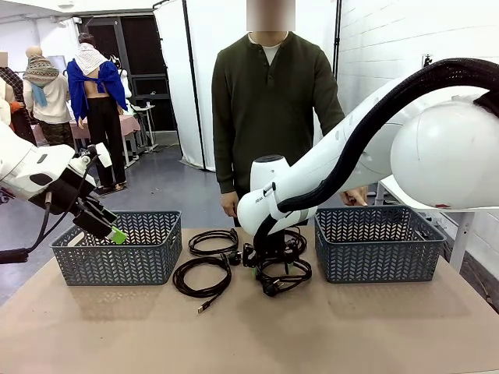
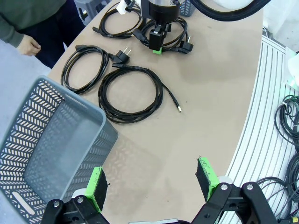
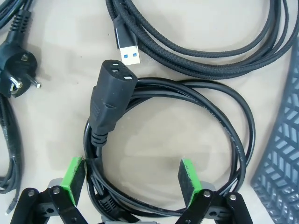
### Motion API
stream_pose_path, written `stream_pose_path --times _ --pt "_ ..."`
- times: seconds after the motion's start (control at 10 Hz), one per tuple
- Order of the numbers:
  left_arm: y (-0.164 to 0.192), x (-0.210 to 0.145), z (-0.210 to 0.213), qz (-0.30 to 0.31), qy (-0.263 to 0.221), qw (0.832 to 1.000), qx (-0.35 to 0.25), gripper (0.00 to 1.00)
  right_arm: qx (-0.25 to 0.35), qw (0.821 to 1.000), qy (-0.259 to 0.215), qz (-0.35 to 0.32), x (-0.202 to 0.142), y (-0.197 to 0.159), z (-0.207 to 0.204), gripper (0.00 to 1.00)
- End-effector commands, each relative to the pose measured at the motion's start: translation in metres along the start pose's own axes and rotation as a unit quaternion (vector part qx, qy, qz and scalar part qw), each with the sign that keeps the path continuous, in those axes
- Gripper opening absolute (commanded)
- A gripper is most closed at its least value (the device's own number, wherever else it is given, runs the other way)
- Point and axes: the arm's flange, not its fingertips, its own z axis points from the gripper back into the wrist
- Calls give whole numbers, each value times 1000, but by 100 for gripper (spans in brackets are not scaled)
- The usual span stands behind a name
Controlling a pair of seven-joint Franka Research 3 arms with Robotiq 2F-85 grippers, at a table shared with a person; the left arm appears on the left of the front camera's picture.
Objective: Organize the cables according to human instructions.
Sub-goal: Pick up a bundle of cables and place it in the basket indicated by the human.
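At the table's left side, the left gripper [image 2: 152,179] hangs over a corner of the grey left basket [image 2: 70,101], its fingers spread wide and holding nothing. Between that basket and the right basket [image 1: 374,265], four black cables [image 1: 201,276] lie coiled on the tabletop, close together in front of a standing person [image 1: 269,109]. Over the rightmost coils the right gripper [image 3: 131,170] is lowered, its fingers parted on either side of several strands of a power cord [image 3: 243,140] without pinching them.
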Motion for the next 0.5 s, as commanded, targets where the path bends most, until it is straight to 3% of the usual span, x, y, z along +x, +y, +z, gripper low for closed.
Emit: stream_pose_path --times 0.0,0.4 --pt "3 -4 -2 -7 -5 1000 -7 100 -31 999 -3 -10 9 5 0 100" --pt "3 -4 -2 -7 -5 1000 -7 100 -30 999 -14 -4 10 10 3 44"
